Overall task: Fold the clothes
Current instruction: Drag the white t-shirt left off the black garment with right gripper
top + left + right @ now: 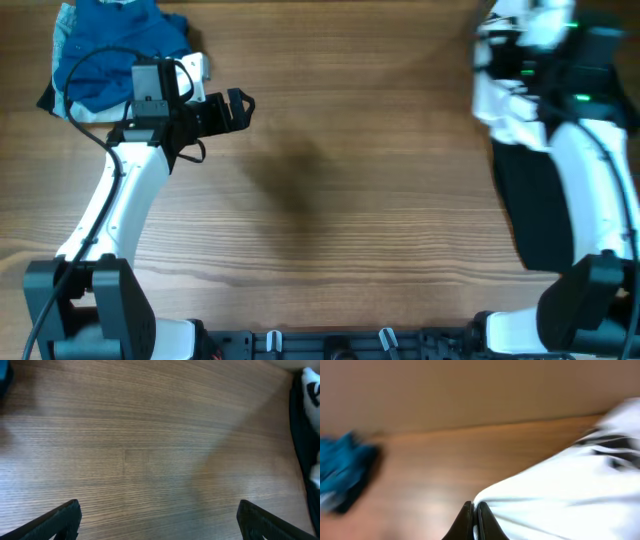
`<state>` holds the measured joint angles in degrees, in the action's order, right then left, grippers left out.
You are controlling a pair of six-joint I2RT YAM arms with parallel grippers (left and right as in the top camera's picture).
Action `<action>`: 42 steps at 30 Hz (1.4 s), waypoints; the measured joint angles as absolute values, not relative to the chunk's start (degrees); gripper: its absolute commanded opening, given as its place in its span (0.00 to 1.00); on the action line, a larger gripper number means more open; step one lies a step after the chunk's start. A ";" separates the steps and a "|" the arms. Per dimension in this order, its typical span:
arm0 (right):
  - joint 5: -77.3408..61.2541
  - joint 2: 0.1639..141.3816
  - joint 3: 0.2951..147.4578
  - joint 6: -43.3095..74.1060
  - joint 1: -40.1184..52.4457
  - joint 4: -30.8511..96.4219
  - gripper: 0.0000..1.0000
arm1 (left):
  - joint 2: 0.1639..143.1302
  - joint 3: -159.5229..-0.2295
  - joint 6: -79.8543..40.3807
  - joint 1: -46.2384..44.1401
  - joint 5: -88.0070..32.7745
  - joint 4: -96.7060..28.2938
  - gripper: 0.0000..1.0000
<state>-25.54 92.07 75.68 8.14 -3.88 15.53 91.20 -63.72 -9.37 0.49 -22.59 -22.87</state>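
A pile of blue clothes (115, 50) lies at the table's far left corner and shows blurred in the right wrist view (342, 475). My left gripper (243, 108) is open and empty just right of the pile, over bare wood (159, 510). My right gripper (475, 508) is shut on the edge of a white garment (560, 490) with dark stripes. That garment (505, 110) hangs lifted at the far right, with a separate black garment lying on the table beneath it. The edges of both also show in the left wrist view (306, 425).
The wooden table (350, 200) spans the view between the two arms. The arm bases stand at the front left (90, 300) and front right (580, 300) corners.
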 measured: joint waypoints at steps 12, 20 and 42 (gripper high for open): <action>-25.21 92.18 75.68 8.40 26.61 22.98 0.04 | 91.20 -63.72 -9.37 8.45 -22.61 -24.38 1.00; -26.79 93.56 75.68 8.32 35.86 27.31 0.29 | 91.20 -63.72 -9.37 8.71 -22.39 -24.38 1.00; -12.78 93.97 75.81 7.53 9.19 34.35 0.91 | 91.20 -63.72 -4.93 -2.28 -18.11 -20.08 1.00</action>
<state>-12.78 93.97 75.81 7.53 9.19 34.35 91.20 -63.72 -4.93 -2.28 -18.11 -20.08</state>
